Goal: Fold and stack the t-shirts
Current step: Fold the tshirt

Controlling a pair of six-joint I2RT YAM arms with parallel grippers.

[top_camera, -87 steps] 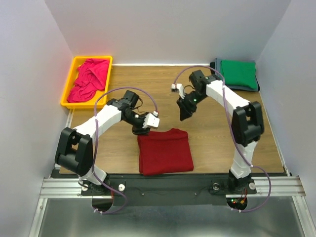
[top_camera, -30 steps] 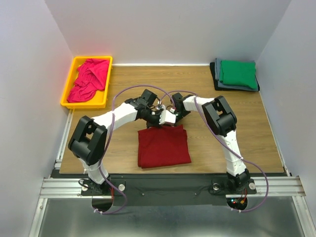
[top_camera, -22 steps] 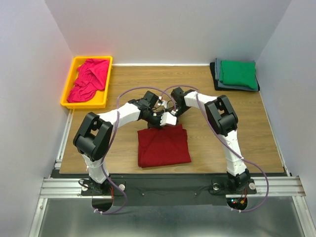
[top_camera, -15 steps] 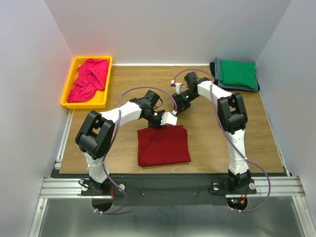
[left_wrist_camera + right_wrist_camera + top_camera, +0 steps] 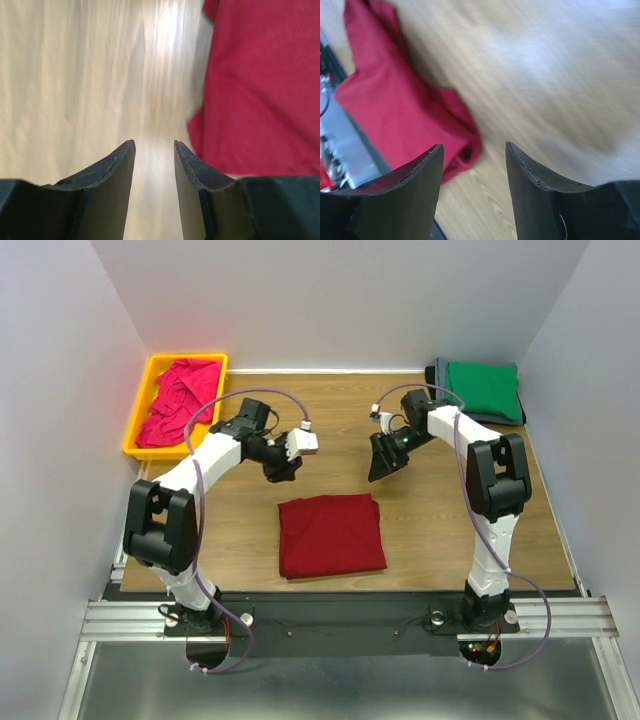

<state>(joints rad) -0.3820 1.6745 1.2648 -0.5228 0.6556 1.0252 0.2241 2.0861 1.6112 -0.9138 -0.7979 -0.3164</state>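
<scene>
Dark red t-shirt [image 5: 332, 536] lies folded on the desk [image 5: 430, 530], near-centre, free of both hands. Left hand [image 5: 281, 468] hovers just far-left of it and right hand [image 5: 381, 465] just far-right, both with jaws apart and nothing between.

The fold is near-square, long axis slightly left-right; collar end not discernible.

The stack topped by the green t-shirt [image 5: 482, 387] sits far right, so the right arm is judged the nearer carrier. Magenta t-shirt [image 5: 180, 400] lies crumpled in the yellow bin [image 5: 168, 453], far left.

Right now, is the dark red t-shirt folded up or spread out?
Folded: the dark red t-shirt lies on the table as a neat rectangle, with no sleeves sticking out.
</scene>
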